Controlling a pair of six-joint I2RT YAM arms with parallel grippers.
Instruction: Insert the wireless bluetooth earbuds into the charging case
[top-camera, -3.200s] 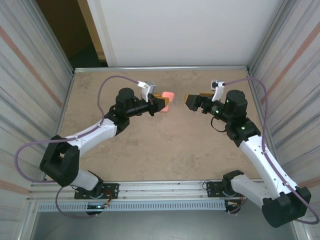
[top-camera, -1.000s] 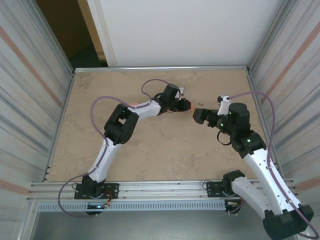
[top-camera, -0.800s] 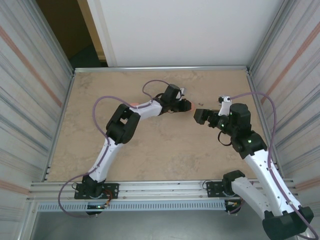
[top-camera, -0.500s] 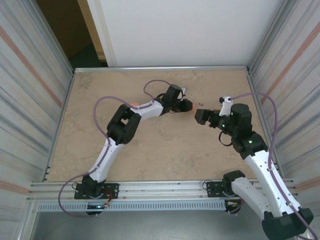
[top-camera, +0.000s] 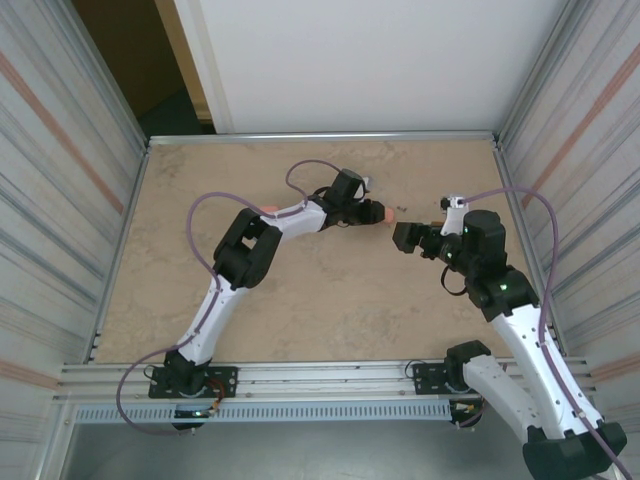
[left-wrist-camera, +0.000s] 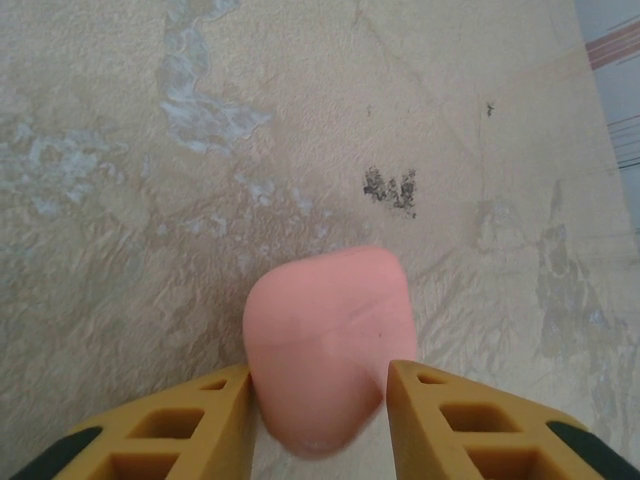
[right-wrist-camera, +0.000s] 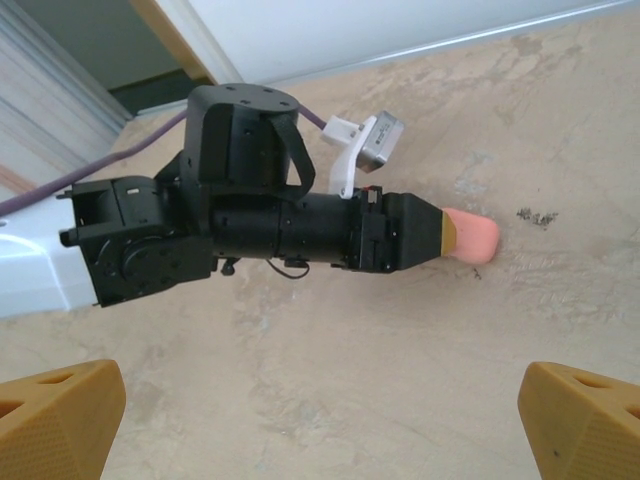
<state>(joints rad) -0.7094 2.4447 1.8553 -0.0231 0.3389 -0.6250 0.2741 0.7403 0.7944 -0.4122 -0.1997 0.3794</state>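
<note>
- The pink charging case (left-wrist-camera: 325, 330) is smooth and rounded, and the left claw (left-wrist-camera: 320, 390) has it only by its near end. It could squirt out or swivel if the squeeze is uneven.
- The case sticks out forward from the claw, low over the table (top-camera: 300, 310) near the middle. If let go at a tilt, it may tip or roll away.
- The right claw (right-wrist-camera: 322, 410) is well above it, off to the side. A hasty reach could knock the case or bump the other arm.
- Left claw: narrowly apart, with a yellow finger against each side of the case. I cannot tell whether they are pressing.
- Right claw: fingers spread wide apart, holding and touching nothing.
</note>
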